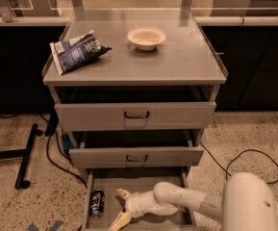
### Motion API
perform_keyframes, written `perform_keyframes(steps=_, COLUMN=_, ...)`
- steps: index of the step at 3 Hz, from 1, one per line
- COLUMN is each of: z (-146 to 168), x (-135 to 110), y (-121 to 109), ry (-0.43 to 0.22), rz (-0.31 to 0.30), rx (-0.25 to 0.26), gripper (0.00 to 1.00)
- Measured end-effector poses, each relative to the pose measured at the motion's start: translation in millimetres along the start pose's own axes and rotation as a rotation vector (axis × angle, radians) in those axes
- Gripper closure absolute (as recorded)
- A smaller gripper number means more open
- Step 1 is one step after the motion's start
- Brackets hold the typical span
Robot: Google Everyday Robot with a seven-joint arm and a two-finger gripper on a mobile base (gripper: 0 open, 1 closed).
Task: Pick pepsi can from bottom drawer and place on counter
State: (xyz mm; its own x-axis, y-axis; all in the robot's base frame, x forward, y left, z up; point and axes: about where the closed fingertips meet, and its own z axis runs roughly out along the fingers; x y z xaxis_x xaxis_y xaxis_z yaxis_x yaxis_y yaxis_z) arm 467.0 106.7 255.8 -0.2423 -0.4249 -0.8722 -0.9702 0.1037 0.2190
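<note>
The pincer point(120, 207) hangs open inside the bottom drawer point(150, 186), with the pepsi can point(97, 203) just beside it, ungrasped. Grasping, lifting and placing on the tabletop point(177, 61) far above remain.

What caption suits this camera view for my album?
Robot's open pincer inside the bottom drawer, beside the pepsi can; chip bag and bowl sit on the counter.

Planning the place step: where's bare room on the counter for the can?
The counter is bare along its front strip and its right side, right of the bowl. Crowded at left: the chip bag, with the bowl at back centre. The gripper is open in the bottom drawer, just right of the pepsi can.
</note>
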Motion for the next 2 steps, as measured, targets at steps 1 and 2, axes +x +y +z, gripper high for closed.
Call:
perform_keyframes(steps=1, z=57.5, x=25.2, y=-13.7, ry=-0.012, rz=-0.002, rx=0.062, gripper=0.00)
perform_keyframes(steps=2, z=82.6, x=26.1, y=-33.3, ry=-0.012, rz=0.005, rx=0.159, gripper=0.00)
